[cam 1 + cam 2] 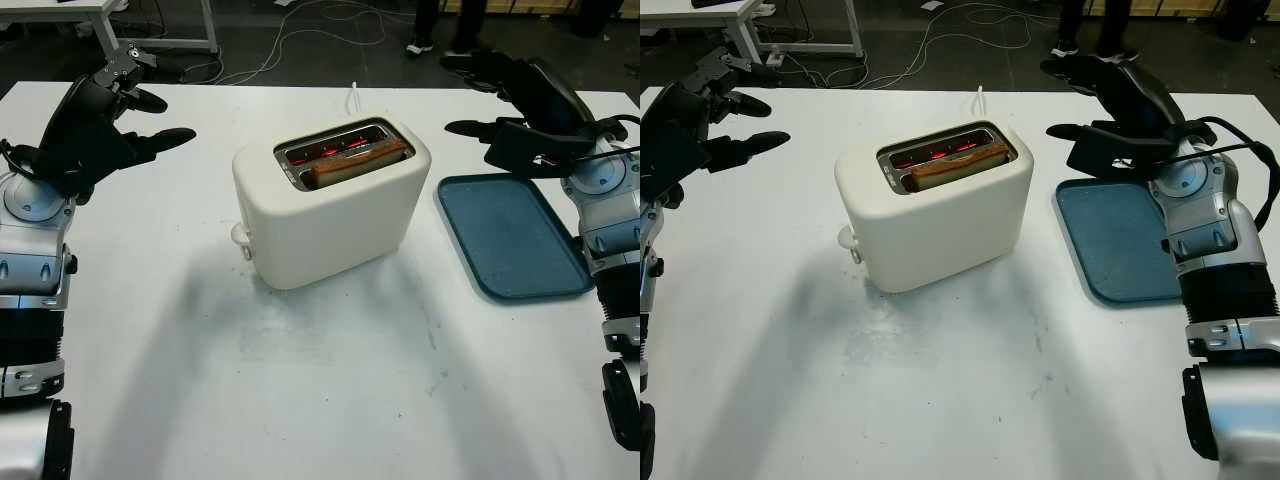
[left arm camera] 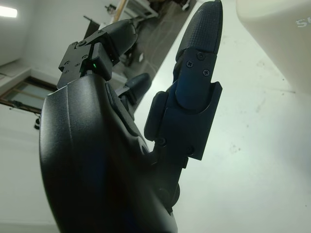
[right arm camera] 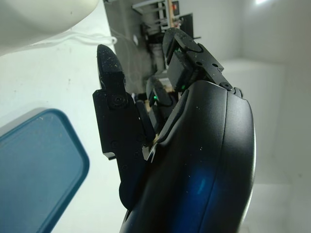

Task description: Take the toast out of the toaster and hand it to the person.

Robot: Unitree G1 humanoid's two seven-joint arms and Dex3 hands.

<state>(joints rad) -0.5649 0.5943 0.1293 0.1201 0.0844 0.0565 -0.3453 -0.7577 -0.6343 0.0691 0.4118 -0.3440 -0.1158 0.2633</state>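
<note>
Basically nothing done yet: toast (image 1: pixel 358 161) sits in the near slot of the toaster (image 1: pixel 330 205) mid-table, left hand (image 1: pixel 105 120) and right hand (image 1: pixel 525 110) both open w/ nothing held, grab + handover left.

Partial lettering legible on the toaster's side

Browned toast (image 1: pixel 358 160) lying low in cream toaster (image 1: pixel 330 205), elements glowing red.

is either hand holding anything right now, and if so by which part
Nothing is held. The left hand is open, raised left of the toaster; the right hand is open above the blue tray. The toast sits in its slot.
</note>
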